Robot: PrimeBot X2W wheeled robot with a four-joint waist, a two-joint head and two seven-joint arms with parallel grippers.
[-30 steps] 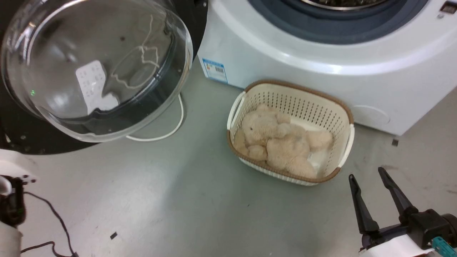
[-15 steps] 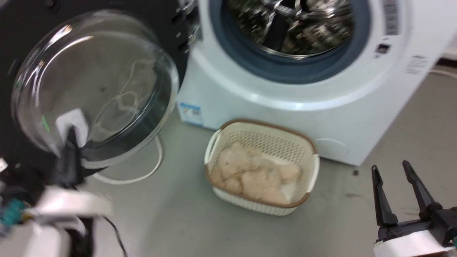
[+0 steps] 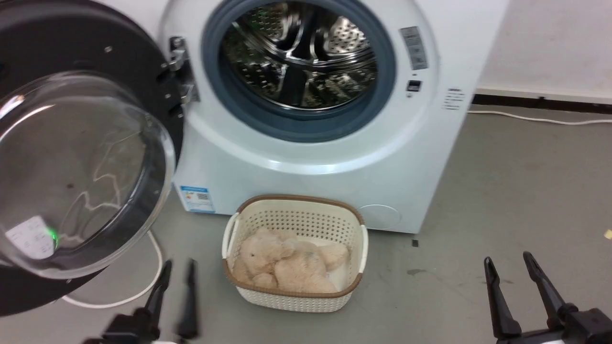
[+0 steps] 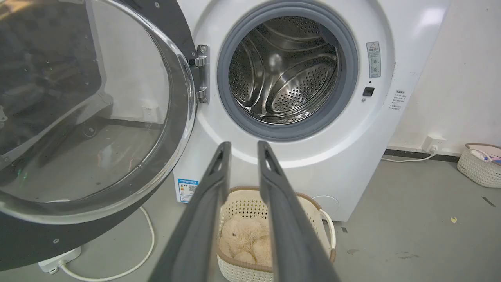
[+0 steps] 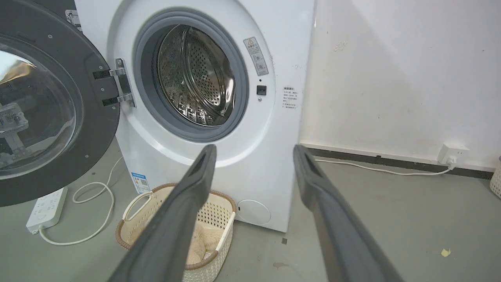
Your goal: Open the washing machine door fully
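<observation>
left gripper (image 3: 178, 263): two long dark tapered fingers | right gripper (image 3: 507, 259): matching dark fingers, black base block

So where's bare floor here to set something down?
Widest bare floor: right of the basket and machine, out to the wall. A smaller strip lies this side of the basket. Crowded: below the door, where a cable and power strip lie.

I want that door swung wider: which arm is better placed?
Left. The left gripper is open and empty, close beside the lower edge of the washing machine door. The right gripper is far off, to the right of the basket.
</observation>
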